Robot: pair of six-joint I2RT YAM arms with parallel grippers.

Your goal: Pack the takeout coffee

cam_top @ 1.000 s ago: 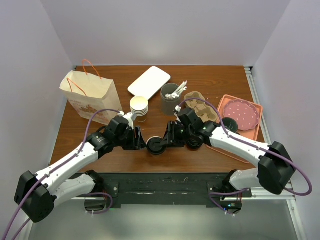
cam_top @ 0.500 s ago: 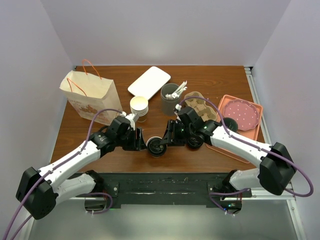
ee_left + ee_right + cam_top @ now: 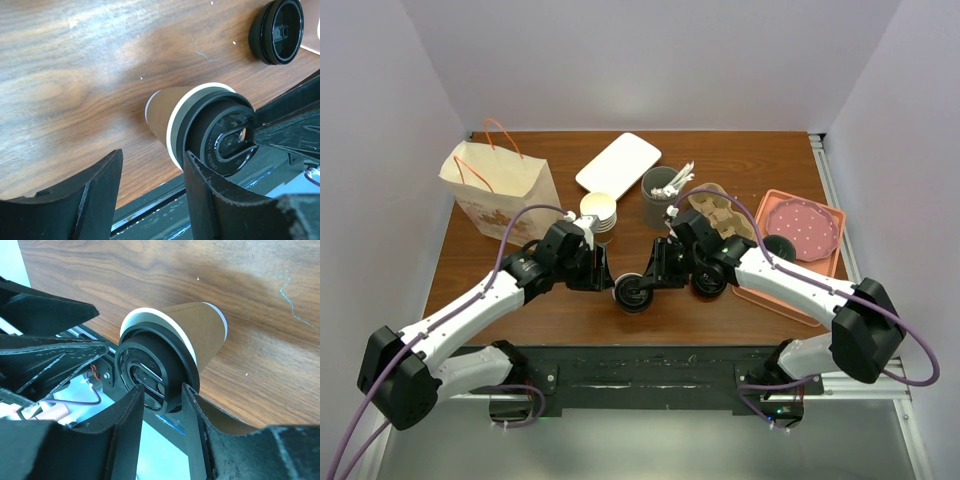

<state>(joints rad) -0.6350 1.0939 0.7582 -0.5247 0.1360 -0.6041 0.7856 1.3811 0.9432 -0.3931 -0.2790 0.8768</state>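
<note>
Your left fingers (image 3: 95, 190) shifted slightly farther away, open, takeout coffee (image 3: 165, 112) just ahead. Right fingers (image 3: 127, 425) narrow over its lid (image 3: 150, 375); grip unclear.

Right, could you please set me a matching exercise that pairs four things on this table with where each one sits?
Things:
1. tan paper bag with orange handles
2. paper cup with round black plastic lid
3. pink dotted round plate
4. dark grey cup of white utensils

Places:
A. on the salmon rectangular tray, right side
B. rear left corner
C. near edge, centre
D. just right of the white rectangular tray

Pairs: 1-B, 2-C, 3-A, 4-D
</note>
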